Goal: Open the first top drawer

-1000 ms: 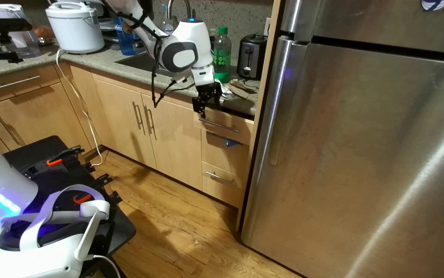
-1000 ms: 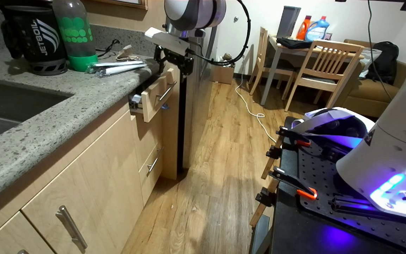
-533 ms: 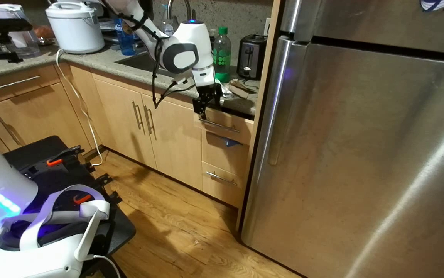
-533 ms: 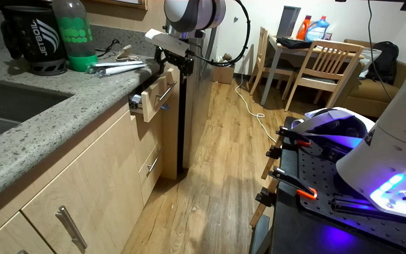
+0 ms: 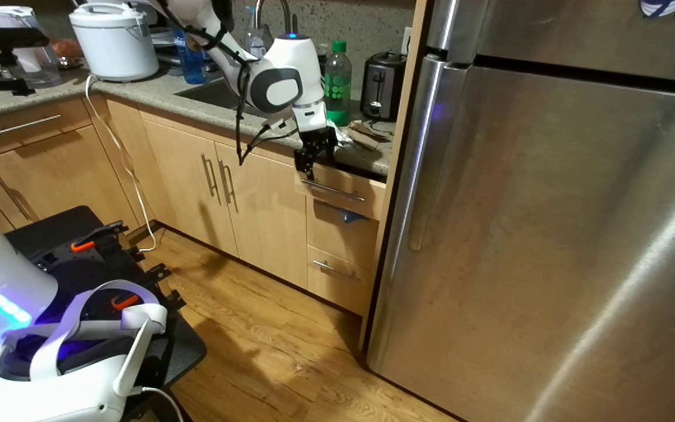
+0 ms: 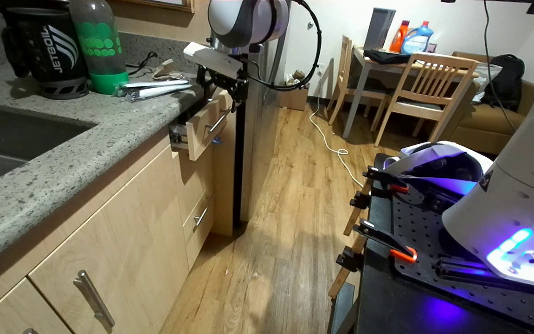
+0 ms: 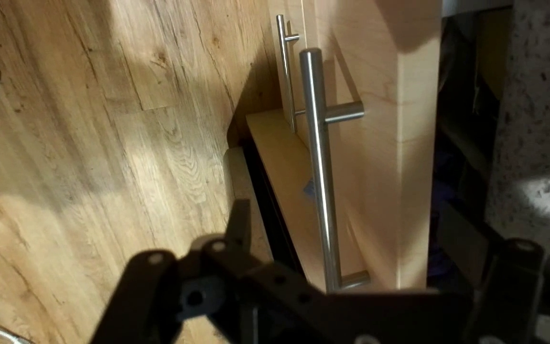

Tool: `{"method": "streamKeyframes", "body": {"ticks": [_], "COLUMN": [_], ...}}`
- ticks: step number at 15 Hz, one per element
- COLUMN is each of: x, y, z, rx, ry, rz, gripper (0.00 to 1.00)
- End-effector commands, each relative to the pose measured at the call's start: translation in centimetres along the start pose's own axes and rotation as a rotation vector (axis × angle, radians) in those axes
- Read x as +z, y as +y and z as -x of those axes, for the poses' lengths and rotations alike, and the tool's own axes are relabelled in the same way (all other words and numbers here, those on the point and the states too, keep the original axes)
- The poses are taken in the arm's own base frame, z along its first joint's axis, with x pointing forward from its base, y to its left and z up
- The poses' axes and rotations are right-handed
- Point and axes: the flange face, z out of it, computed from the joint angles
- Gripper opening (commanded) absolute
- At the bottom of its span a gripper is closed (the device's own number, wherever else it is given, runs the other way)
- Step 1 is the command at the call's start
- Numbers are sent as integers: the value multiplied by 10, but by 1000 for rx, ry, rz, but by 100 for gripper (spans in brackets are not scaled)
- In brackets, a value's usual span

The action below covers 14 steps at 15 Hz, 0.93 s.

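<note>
The light wood top drawer (image 5: 343, 176) is pulled partly out below the counter beside the fridge. Its front also shows in an exterior view (image 6: 200, 132) and in the wrist view (image 7: 380, 181). Its long metal bar handle (image 7: 321, 162) faces out from the front and also shows in both exterior views (image 5: 337, 191) (image 6: 219, 121). My black gripper (image 5: 319, 166) is at the drawer's top edge. In the wrist view its fingers are wide apart, one outside the handle, one on the drawer's inner side. Nothing is gripped. Dark contents inside are hard to make out.
The stone counter (image 6: 123, 134) edge lies just behind the opened drawer. Plastic-wrapped white items (image 6: 160, 88), a green bottle (image 5: 337, 85) and a toaster (image 5: 383, 87) stand on it. The steel fridge (image 5: 548, 234) is beside the drawers. A lower drawer handle (image 5: 337, 269) sticks out below.
My gripper has shifted slightly, left and a little down in an exterior view, closer over the drawer front. The drawer has not visibly moved.
</note>
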Motion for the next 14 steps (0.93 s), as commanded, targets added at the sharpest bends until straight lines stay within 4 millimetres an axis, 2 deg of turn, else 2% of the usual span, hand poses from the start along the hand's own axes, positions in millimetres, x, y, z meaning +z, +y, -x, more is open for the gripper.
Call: {"method": "streamKeyframes", "body": {"ticks": [1,14], "x": [1,28], "y": [-10,-7], "z": [0,-1], "rx": [9,14], "ry": [3,-12], "rz": [-10,27], "gripper": [100,100]}}
